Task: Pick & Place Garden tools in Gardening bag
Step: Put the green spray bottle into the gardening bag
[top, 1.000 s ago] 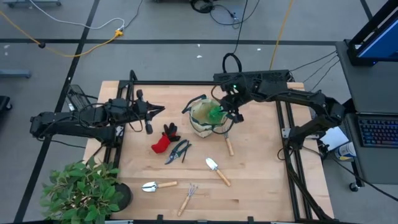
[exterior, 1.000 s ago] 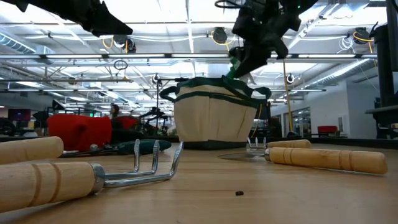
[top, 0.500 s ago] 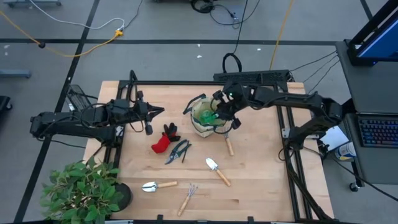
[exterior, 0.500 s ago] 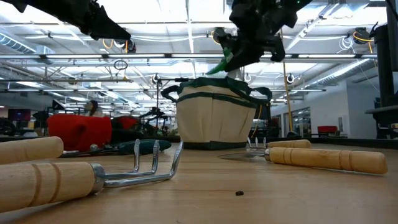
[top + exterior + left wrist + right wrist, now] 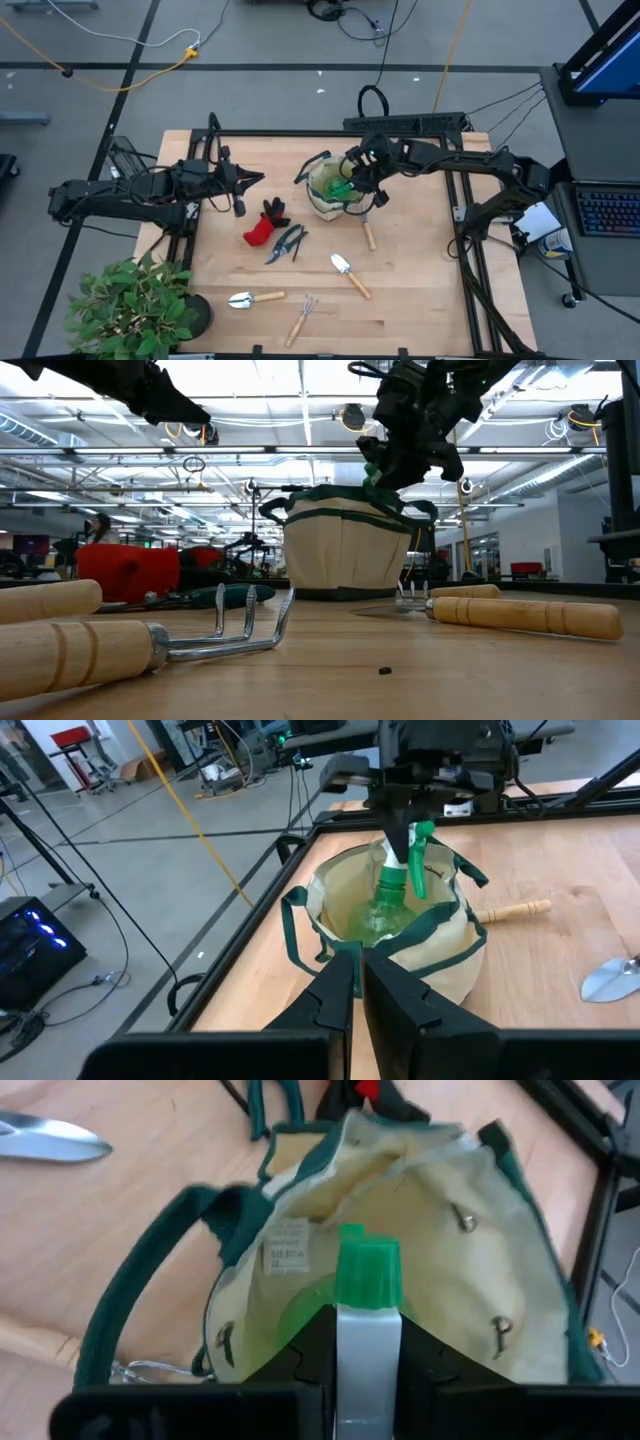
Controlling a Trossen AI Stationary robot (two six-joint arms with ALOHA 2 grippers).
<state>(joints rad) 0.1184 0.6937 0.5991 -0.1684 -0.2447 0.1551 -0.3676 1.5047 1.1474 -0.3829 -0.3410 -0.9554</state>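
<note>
The beige gardening bag (image 5: 320, 206) with dark green trim stands on the table at the far middle; it also shows in the low view (image 5: 345, 550). My right gripper (image 5: 360, 172) is above its mouth, shut on the green spray bottle (image 5: 392, 898), whose body is down inside the bag. My left gripper (image 5: 256, 180) hovers left of the bag, shut and empty. The red glove (image 5: 262, 228), dark pruning shears (image 5: 286, 243), two trowels (image 5: 350, 275) (image 5: 255, 298) and the rake (image 5: 303, 318) lie on the table. My right gripper pinches the bottle's white top (image 5: 366, 1355), just behind its green nozzle (image 5: 368, 1270), between its two fingers. The fingers come from above, slanting in from the table's right. The bottle hangs nearly upright, its green body (image 5: 385, 915) below the bag's rim; whether it touches the bag's floor is hidden.
Another wooden-handled tool (image 5: 368, 235) lies against the bag's near right side. A leafy potted plant (image 5: 135, 305) stands at the near left corner. Bare wood lies along the table's right side (image 5: 420, 270).
My right gripper has gone a little toward the table's left over the bag with the spray bottle, tipping on the way, then down. The bottle has sunk lower into the bag's mouth.
</note>
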